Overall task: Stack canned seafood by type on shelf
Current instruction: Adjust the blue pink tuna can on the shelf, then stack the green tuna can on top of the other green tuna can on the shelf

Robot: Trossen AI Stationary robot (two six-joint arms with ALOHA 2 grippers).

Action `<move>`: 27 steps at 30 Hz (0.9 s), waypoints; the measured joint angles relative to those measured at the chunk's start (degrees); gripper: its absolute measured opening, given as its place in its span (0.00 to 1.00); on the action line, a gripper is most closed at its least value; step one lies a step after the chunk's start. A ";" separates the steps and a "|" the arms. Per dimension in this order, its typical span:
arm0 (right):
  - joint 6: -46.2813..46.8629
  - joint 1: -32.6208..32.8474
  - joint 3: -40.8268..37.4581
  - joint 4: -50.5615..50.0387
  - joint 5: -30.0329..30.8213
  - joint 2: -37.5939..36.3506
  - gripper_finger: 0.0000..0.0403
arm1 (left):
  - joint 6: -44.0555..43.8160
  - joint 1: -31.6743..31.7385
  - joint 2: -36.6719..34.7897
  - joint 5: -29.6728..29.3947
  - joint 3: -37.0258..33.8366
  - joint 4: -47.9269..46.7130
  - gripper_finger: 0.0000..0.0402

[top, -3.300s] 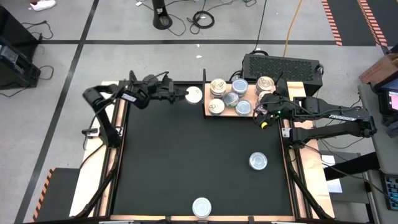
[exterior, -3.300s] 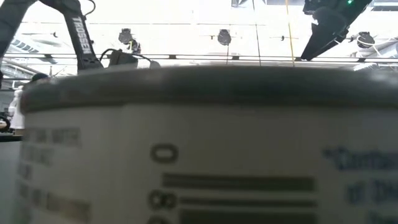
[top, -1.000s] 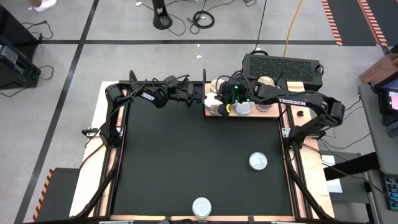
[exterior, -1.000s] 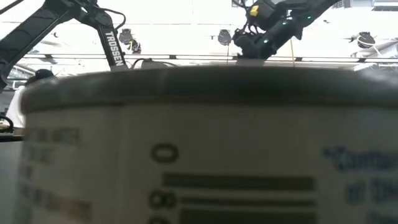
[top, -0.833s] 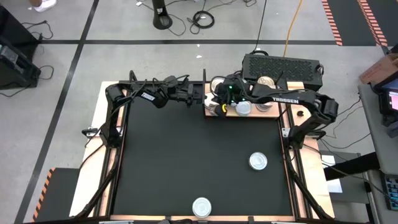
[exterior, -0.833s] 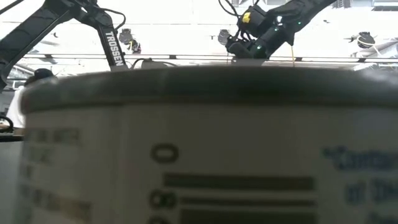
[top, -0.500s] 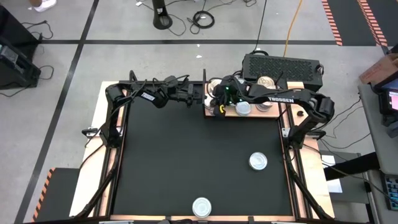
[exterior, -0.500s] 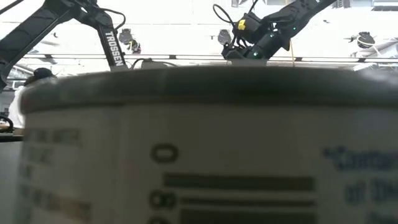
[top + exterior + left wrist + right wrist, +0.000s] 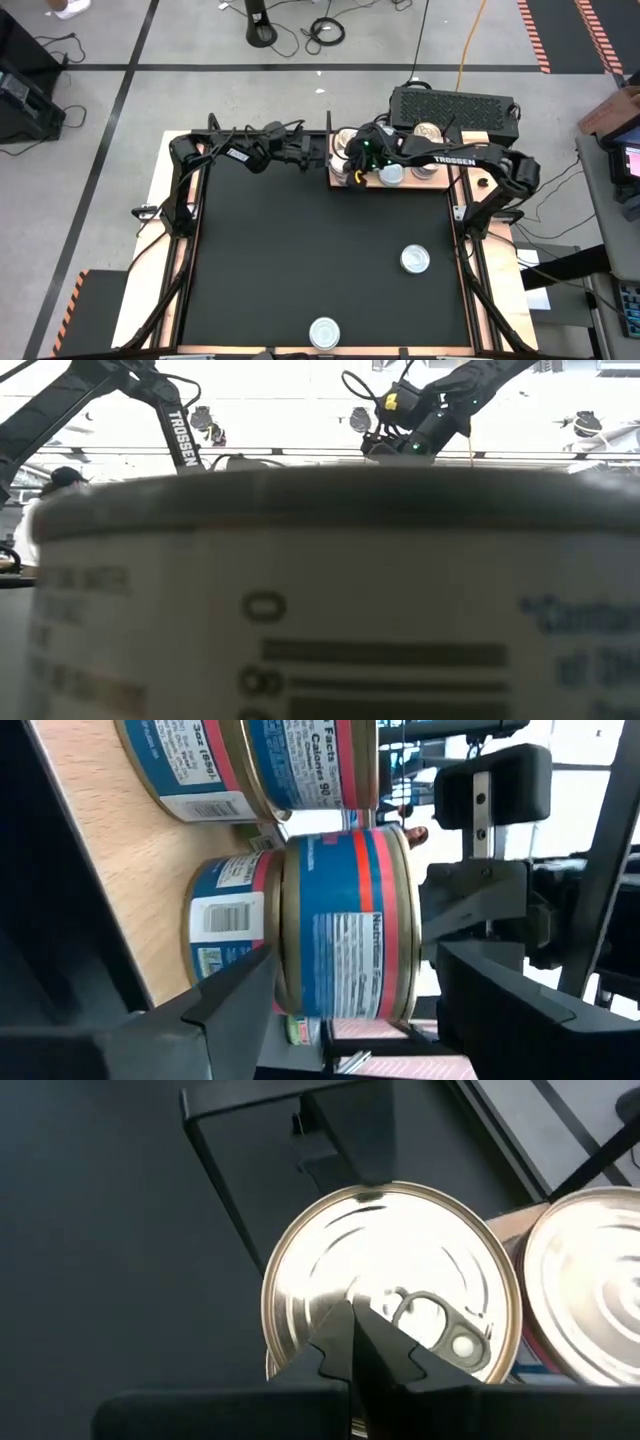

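— Seeing the blue-and-red tin [image 9: 340,925] sitting on a second tin [image 9: 225,935], at the left end of the shelf [image 9: 110,850].
— Flanking it with the left gripper [image 9: 355,970], fingers apart. Poising the right gripper [image 9: 352,1345] over its silver top, fingers pressed together.
— Noticing two loose tins [image 9: 415,260] lying well apart on the black table [image 9: 300,250].

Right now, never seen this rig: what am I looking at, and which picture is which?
Two robot arms work at a black table. The high view looks straight down; the low view, at table height, is blocked by a tin at the lens. Each wrist view looks past that arm's gripper. The left gripper is at a blue-and-red tin stacked on another on the wooden shelf. The right gripper, shut, points at a silver pull-tab lid there. One loose tin lies mid-table.
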 joint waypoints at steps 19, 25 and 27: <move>-1.82 -0.53 1.44 -3.96 1.58 -2.02 0.00 | 5.72 4.24 -2.05 1.43 0.00 -0.68 0.69; -3.82 -0.90 8.82 -14.93 2.22 -4.57 0.00 | 7.06 7.40 -6.36 1.05 0.00 -0.87 0.69; -4.36 -1.02 8.77 -18.20 -0.04 -6.71 0.00 | 8.06 8.48 -8.48 0.94 0.00 -0.92 0.69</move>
